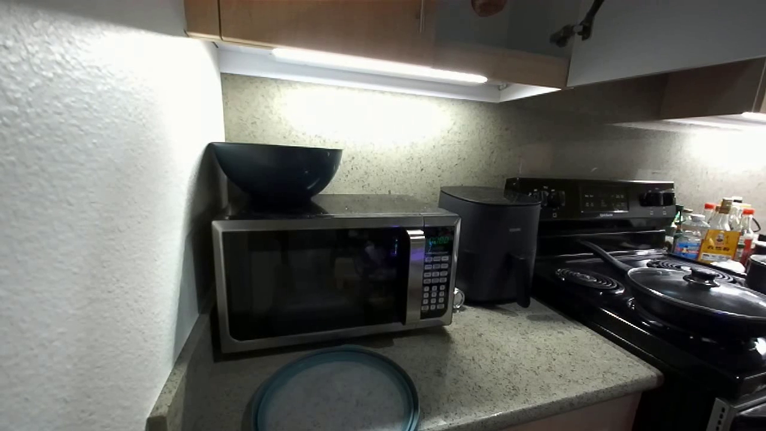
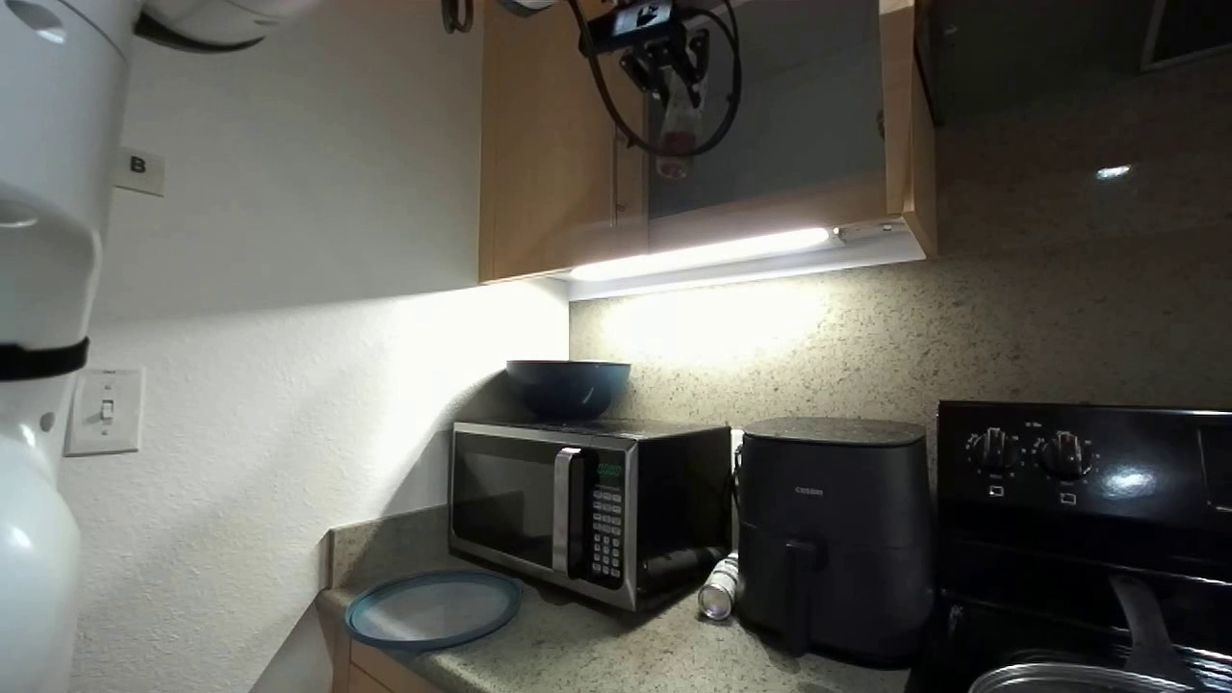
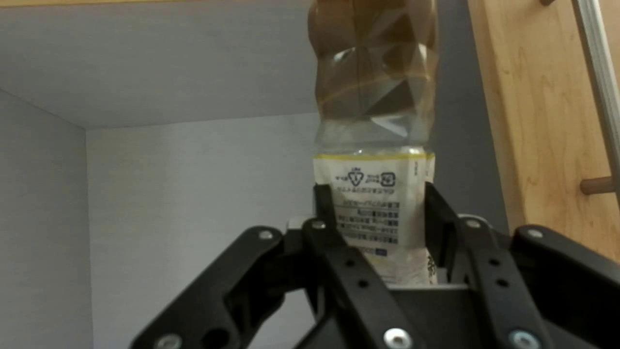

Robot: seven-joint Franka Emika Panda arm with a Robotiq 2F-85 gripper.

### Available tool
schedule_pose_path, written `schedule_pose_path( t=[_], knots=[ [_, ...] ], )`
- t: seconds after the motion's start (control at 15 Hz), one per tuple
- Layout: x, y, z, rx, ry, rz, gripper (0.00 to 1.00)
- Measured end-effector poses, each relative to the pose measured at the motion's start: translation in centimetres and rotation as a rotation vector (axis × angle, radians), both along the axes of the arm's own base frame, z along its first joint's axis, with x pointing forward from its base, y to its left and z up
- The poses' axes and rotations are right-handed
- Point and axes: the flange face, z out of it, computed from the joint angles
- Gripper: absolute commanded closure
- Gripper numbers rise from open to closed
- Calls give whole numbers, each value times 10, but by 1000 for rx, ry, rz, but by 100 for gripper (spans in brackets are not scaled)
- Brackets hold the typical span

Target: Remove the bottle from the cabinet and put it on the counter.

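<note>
Tool (image 3: 379, 198) gripping: cabinet (image 2: 558, 164) open on its far side, gripped bottle (image 3: 375, 135) at the near edge, base down, in or out unclear. Looks part-full, likely light; thin plastic may flex, slip. Label (image 3: 370, 213) pinch seems right: snug, no crush.

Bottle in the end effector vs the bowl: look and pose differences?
The bottle is slim and clear with brown contents; the bowl is wide, dark and opaque. The bottle hangs gripped in the end effector; the bowl rests on the microwave. Neither sits on the counter.
</note>
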Motion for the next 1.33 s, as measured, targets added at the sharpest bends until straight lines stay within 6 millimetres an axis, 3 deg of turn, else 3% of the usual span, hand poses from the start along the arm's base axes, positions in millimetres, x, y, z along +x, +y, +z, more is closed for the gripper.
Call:
schedule_pose_path(
  t=[0.2,0.4,0.67,0.73,1.0,1.07,1.33],
  knots=[
    [5,12,-8,-4,23,22,80],
    [7,50,-24,-12,56,84,80],
    [-7,100,-42,-32,89,136,80],
    [-12,107,-45,-34,91,136,55],
    [-24,114,-54,-39,105,131,55],
    [-24,114,-54,-40,106,130,80],
    [-20,118,-61,-44,119,137,80]
  ],
)
